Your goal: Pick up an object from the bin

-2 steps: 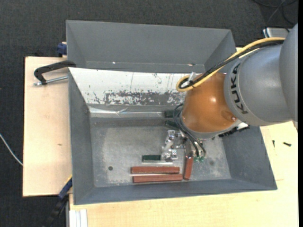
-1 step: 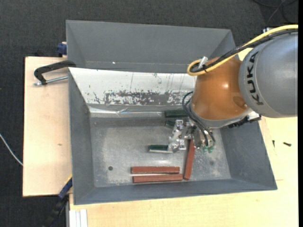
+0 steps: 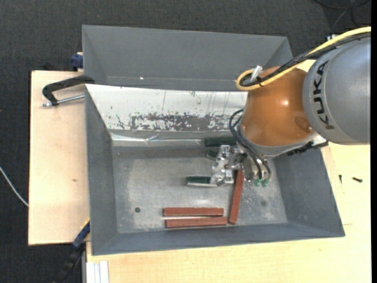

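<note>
Hand low in the bin, right of centre.
It is at the right end of a dark green bar, beside a brown stick; how open it is cannot be told.

Grey bin — back wall speckled dark, three reddish-brown sticks, dark green piece, orange wrist cover

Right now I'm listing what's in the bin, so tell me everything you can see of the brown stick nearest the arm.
The stick is long, thin and reddish brown, wood-like. It lies right of middle in the bin, running almost front to back, its far end beside the gripper, its near end at the right tip of two like sticks lying side by side; contact unclear.
</note>
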`<state>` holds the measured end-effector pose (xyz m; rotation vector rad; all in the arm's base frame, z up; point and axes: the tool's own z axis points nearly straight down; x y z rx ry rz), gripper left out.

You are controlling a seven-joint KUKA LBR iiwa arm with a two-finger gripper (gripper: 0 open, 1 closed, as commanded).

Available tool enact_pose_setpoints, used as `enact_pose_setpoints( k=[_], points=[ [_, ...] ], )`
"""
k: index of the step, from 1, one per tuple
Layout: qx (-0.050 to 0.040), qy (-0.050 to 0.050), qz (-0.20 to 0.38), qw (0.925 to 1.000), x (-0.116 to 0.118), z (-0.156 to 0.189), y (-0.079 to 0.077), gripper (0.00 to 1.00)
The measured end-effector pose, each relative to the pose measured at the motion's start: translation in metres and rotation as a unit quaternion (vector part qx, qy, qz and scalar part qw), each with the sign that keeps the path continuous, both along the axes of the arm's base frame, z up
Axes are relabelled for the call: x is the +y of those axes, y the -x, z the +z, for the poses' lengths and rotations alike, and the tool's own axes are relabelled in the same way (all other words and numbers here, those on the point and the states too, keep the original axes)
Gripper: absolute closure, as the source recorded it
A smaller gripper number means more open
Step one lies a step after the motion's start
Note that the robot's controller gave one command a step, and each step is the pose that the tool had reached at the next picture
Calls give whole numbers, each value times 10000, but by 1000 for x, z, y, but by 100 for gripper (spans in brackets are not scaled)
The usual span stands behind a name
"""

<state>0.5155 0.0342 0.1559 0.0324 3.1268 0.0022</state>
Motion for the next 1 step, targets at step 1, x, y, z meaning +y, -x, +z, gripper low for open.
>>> enact_pose_setpoints(
  k=[1],
  points=[
    [113, 1, 119, 9999, -7, 17, 4, 100]
  ],
)
